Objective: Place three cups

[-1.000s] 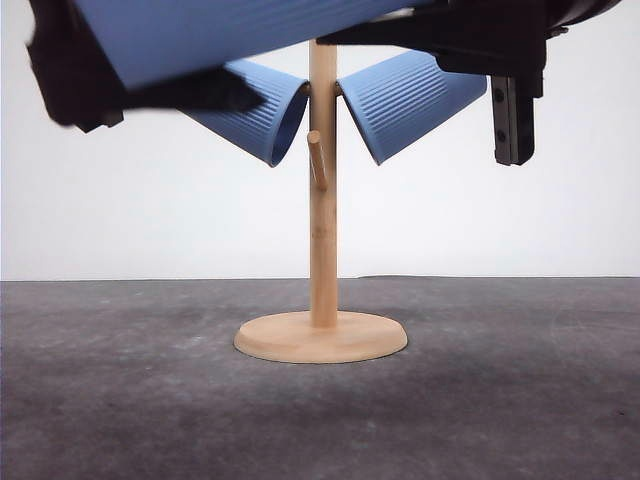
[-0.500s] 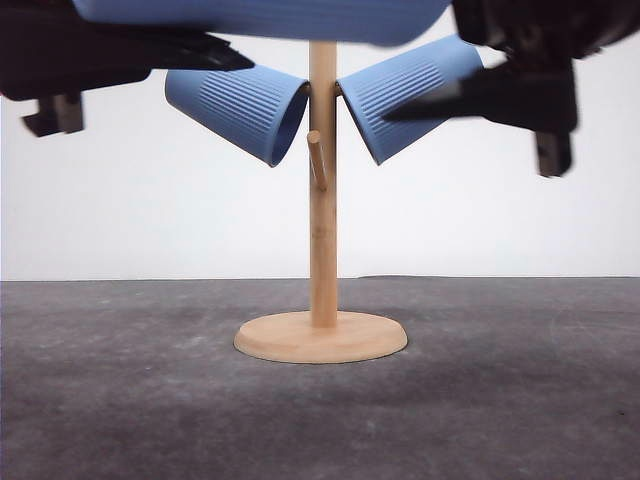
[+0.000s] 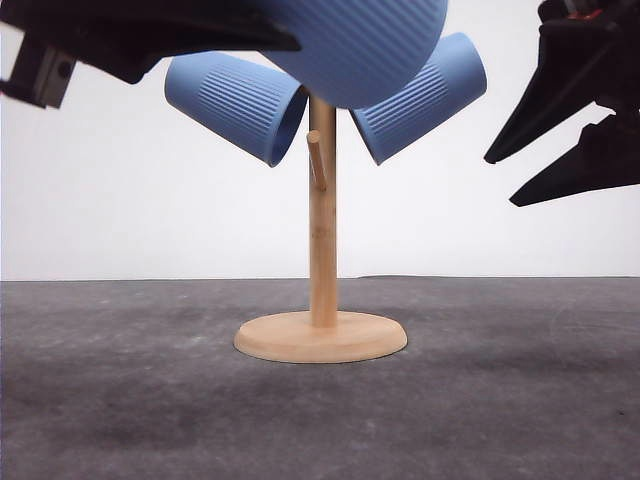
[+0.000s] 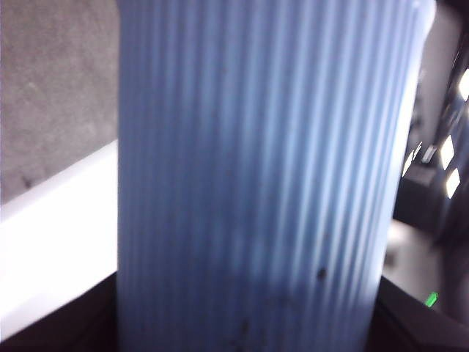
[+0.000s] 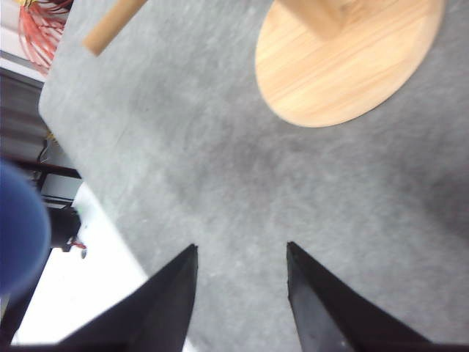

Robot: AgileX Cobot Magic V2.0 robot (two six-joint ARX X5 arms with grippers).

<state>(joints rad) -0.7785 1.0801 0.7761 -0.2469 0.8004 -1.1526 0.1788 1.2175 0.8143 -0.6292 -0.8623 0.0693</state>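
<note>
The left pincer grips a ribbed blue cup held high, right in front of the wooden rack. Two more cups hang on its pegs just beyond. The right pincer, off to the side, is spread and empty above the counter.

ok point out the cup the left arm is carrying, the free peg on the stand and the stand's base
carried cup [image 3: 365,50], front view, on its ribbed side wall
free peg [image 3: 316,158], front view, midway along the bare wooden peg
stand base [image 3: 320,337], front view, on the round wooden disc's top face
</note>
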